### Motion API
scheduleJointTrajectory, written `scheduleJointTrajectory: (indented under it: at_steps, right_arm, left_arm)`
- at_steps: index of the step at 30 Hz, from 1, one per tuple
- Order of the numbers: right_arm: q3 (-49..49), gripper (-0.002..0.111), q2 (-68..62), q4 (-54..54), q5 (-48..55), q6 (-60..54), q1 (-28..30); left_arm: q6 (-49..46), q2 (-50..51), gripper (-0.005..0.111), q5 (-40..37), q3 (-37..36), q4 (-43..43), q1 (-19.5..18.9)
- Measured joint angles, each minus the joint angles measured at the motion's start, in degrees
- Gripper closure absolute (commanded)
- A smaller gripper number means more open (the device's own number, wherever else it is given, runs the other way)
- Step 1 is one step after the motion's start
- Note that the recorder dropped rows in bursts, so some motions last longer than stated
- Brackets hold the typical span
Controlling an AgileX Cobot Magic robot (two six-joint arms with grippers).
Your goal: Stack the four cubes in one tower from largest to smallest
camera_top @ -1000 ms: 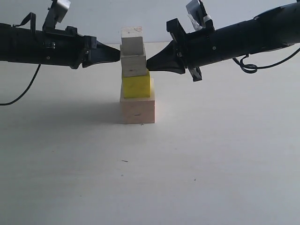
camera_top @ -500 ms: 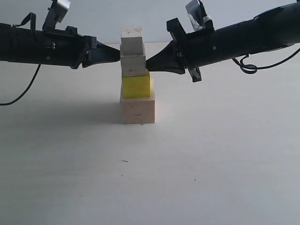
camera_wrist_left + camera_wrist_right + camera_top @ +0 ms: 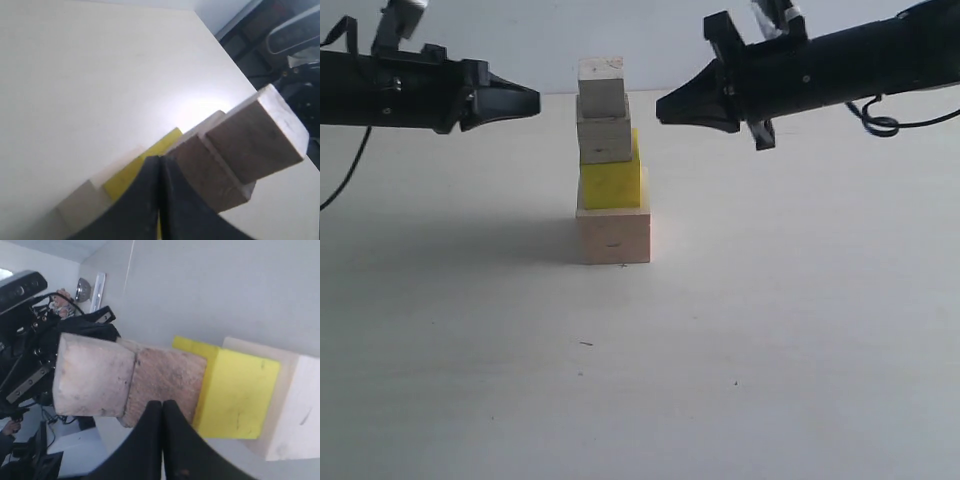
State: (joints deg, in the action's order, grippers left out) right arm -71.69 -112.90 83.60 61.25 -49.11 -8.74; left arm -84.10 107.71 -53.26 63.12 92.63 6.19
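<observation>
The tower stands mid-table as one column: the largest pale wood cube [image 3: 613, 235] at the bottom, the yellow cube [image 3: 611, 184] on it, the medium bare wood cube [image 3: 605, 139] above, and the smallest bare wood cube [image 3: 601, 92] on top. My left gripper [image 3: 534, 101] hovers left of the top cubes, shut and empty, apart from them. My right gripper [image 3: 661, 109] hovers on the right, also shut and empty. The left wrist view shows the smallest cube [image 3: 255, 140], the medium cube [image 3: 210, 170] and the yellow cube [image 3: 132, 172]. The right wrist view shows the yellow cube [image 3: 240, 395] and the medium cube [image 3: 167, 385].
The white table [image 3: 640, 380] spreads around the tower, with a few small dark specks [image 3: 585, 344] in front of it. Black cables [image 3: 875, 120] hang off the right arm.
Both grippers have pulled back from the medium cube's sides and risen slightly, left one leftwards, right one rightwards. The tower stands unchanged.
</observation>
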Motion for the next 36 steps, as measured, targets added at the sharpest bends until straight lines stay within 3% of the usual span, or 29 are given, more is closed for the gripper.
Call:
scheduleJointTrajectory:
  at_steps: [6,12,16,22,29,36]
  right_arm:
    - [0.31,0.108,6.49,-6.02,-5.46,-1.17,5.19]
    - [7.02,0.108,18.82,-13.44,-23.71,-3.23,6.55]
    - [12.88,0.108,28.74,-13.79,-36.34,-9.33,6.55]
    - [19.00,0.108,43.61,-12.69,-49.25,-15.29,6.55]
    - [21.29,0.108,54.77,-12.33,-49.21,-17.15,6.55]
    - [21.29,0.108,66.20,-12.76,-45.88,-18.19,6.55]
  left_arm:
    - [0.51,-5.90,0.107,2.61,-2.19,-0.14,-6.67]
    - [-3.14,-16.48,0.107,12.19,-11.12,3.02,-11.41]
    - [-8.15,-23.72,0.107,15.93,-16.18,5.51,-11.81]
    - [-9.49,-33.83,0.107,16.68,-17.73,6.34,-11.81]
    - [-9.64,-45.74,0.107,18.83,-18.37,6.52,-11.81]
    - [-9.90,-60.57,0.107,34.35,-19.33,6.49,-8.92]
